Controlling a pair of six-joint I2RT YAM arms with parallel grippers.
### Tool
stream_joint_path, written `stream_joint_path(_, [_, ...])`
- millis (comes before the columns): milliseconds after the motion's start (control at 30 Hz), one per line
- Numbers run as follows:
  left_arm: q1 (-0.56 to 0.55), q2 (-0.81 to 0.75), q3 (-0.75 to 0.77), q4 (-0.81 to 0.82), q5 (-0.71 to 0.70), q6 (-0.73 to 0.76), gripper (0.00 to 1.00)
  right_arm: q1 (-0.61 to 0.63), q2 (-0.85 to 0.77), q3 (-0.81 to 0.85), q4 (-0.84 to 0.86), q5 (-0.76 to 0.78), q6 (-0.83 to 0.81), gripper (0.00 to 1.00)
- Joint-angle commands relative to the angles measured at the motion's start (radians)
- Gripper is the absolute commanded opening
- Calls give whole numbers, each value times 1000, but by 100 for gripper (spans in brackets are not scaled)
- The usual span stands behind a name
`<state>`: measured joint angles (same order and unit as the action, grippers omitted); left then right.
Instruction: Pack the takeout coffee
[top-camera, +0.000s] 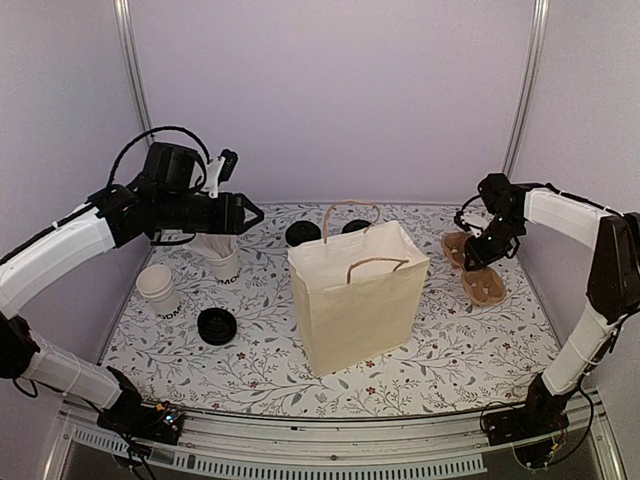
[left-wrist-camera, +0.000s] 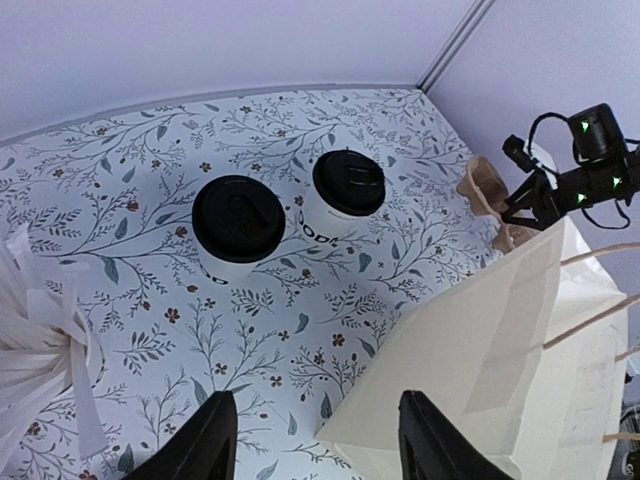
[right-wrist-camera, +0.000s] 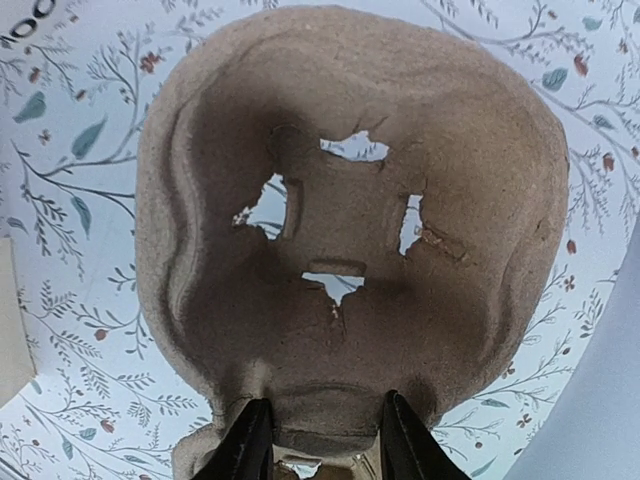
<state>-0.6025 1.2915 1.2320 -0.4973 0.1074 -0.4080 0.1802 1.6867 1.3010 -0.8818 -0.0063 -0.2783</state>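
Black-lidded white takeout coffee, upright

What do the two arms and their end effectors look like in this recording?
Both arms pair white shell-covered links with black joints. The left arm carries a looping black cable above its wrist; the right arm has black wiring by its wrist. The left end effector and right end effector each end in two tapered black fingers.

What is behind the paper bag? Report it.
Behind the paper bag stand two white cups with black lids, side by side. From above the bag covers their lower bodies; anything else close behind it is hidden.
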Motion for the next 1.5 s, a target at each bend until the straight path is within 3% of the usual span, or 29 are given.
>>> stream_joint_path(0, [12,22,58,49,169,53,57,-5,-79,101,-35,-119,-71,33])
stream_joint_path(233, [0,64,105,50,321,59,58,0,-129,429,-103,-386,-191,32])
stream_joint_path(400, [-50,91,135,32,372,80,59,7,-156,520,-90,-625,-254,38])
stream_joint_path(567, [-115,155,193,-38,348,100,59,76,-215,552,-42,-744,-310,38])
stream_joint_path(733, [-150,217,229,-52,333,93,59,218,-284,543,-18,-756,-415,40])
stream_joint_path(833, [-164,252,258,-72,337,98,59,280,-258,620,-68,-770,-431,40])
stream_joint_path(1033, [-183,310,308,-104,338,117,59,380,-211,670,-73,-711,-446,32])
stream_joint_path(1200, [-184,323,313,-103,336,122,57,359,-239,535,31,-462,-418,23])
stream_joint_path(1467, [-184,301,316,-100,298,139,56,99,-355,188,122,-455,-414,25])
